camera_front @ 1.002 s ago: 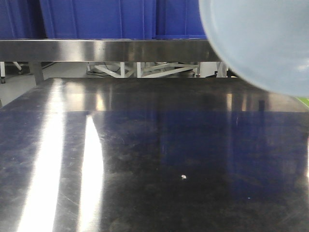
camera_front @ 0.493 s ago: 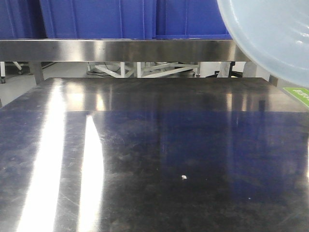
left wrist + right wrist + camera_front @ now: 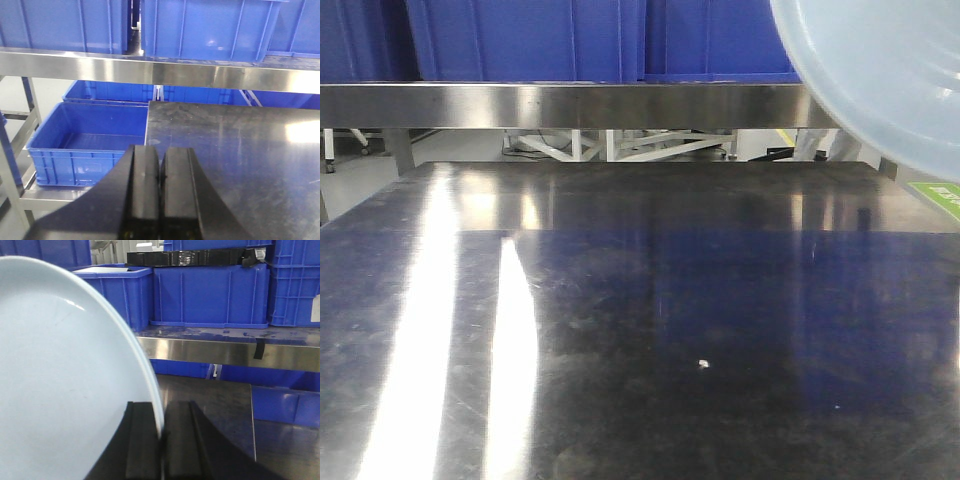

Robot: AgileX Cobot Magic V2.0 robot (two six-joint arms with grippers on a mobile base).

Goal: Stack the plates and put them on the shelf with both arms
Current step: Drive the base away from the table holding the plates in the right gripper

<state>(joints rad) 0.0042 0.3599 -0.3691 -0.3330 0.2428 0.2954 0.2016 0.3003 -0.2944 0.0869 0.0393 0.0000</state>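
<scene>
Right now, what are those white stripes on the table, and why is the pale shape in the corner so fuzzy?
Front view: two white glare streaks run down the steel tabletop, which also mirrors the blue crates; the plate is close, soft-edged and cropped. Right wrist view: the right gripper pinching the plate is nearly black. Left wrist view: a glare patch at right.

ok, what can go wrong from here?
1. The right fingers pinch only the rim of the glossy plate, held high; it could slip onto the steel tabletop.
2. The left fingers are shut and empty, so nothing backs it up.
3. The plate may clip the shelf rail on the way in.
</scene>
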